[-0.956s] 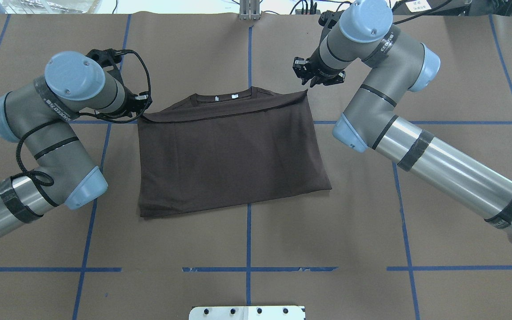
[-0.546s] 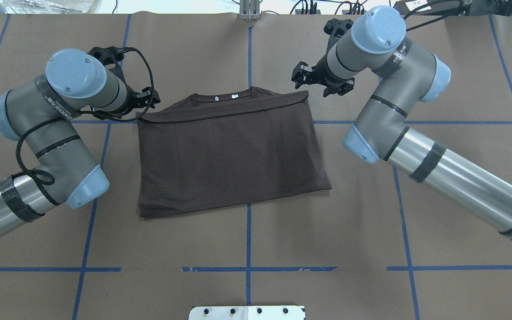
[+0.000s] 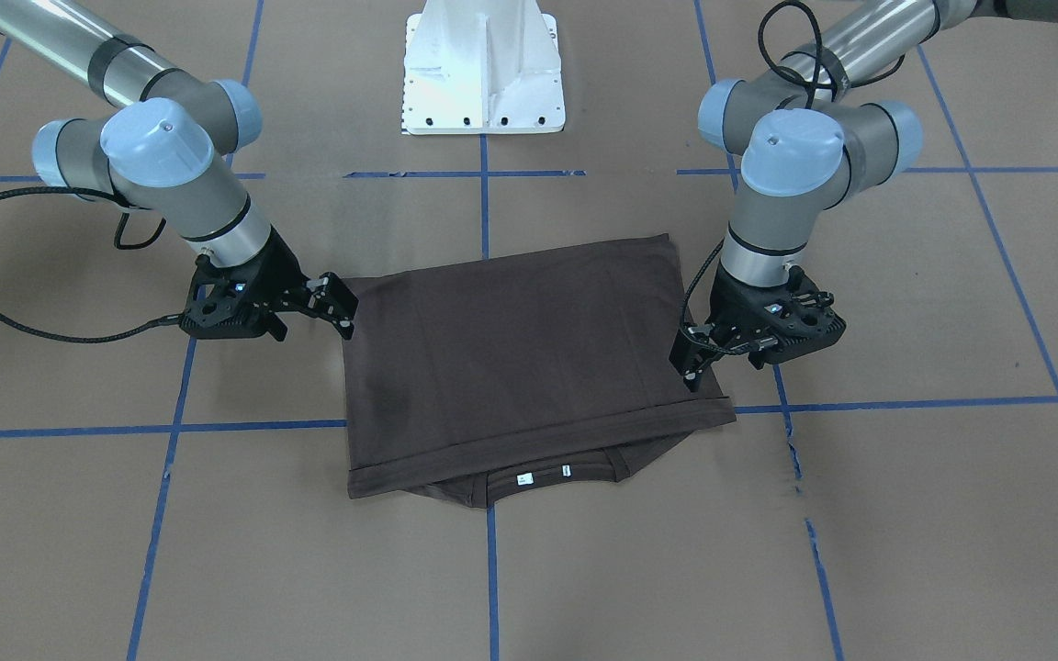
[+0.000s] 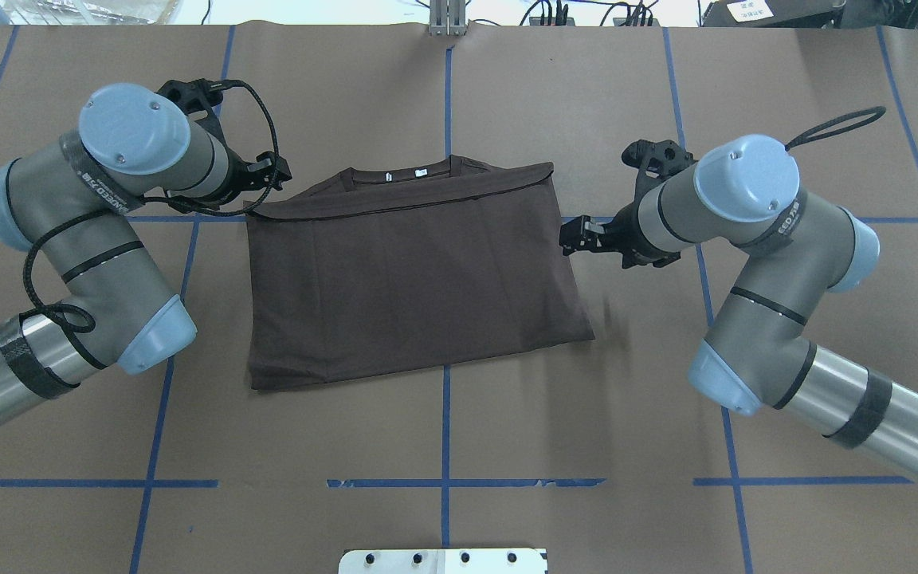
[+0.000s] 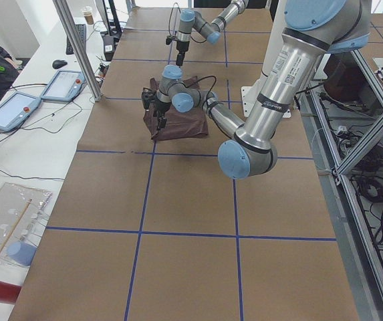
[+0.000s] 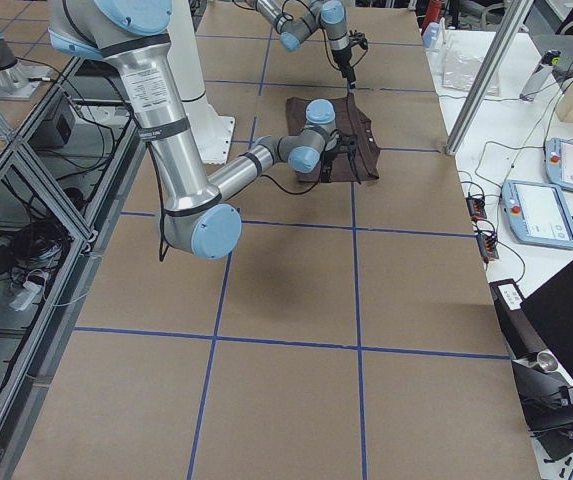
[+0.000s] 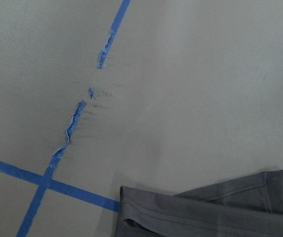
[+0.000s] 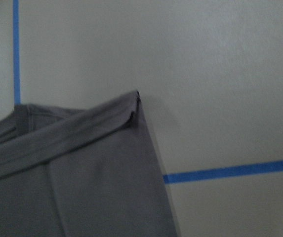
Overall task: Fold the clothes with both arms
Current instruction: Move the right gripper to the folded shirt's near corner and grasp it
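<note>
One folded T-shirt (image 4: 411, 279) lies between two arms (image 4: 100, 239) (image 4: 762, 263); right fingers (image 4: 574, 237) spread, left fingers (image 3: 690, 358) spread too.

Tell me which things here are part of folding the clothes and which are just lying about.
For the job:
dark brown T-shirt, half folded on the table
left gripper
right gripper

Just about:
white pedestal
blue tape lines
control tablets on the side bench

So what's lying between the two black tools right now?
Just the folded brown T-shirt; the overhead view shows the left tool off one side, the right tool off the other.
</note>
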### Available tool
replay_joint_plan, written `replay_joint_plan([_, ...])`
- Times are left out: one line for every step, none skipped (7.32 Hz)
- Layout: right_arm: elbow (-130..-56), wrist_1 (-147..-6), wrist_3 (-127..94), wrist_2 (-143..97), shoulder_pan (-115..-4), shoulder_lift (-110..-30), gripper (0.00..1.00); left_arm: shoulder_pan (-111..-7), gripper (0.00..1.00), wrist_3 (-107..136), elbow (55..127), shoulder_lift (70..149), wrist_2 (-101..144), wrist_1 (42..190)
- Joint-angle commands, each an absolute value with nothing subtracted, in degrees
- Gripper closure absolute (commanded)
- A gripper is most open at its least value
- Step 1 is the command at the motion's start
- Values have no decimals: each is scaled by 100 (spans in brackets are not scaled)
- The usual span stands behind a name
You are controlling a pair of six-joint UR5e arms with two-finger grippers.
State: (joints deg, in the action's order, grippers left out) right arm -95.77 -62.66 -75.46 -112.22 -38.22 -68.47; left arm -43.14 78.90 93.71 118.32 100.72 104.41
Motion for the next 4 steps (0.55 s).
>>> replay_joint_plan([-9668, -6267, -7550, -11223, -3516, -7022, 1, -4307, 0, 7945, 9465, 11848, 10037, 10450])
replay_joint_plan([-9651, -6275, -7550, -11224, -3437, -7022, 7, -4307, 0, 7945, 9527, 11839, 10028, 10441])
replay_joint_plan([-9616, -6275, -7550, -11215, -3297, -7014, 12, -4307, 0, 7945, 9553, 11830, 10028, 10433])
replay_joint_plan([-9615, -6275, -7550, -11215, -3252, -7005, 14, -4307, 0, 7945, 9562, 11839, 10028, 10424])
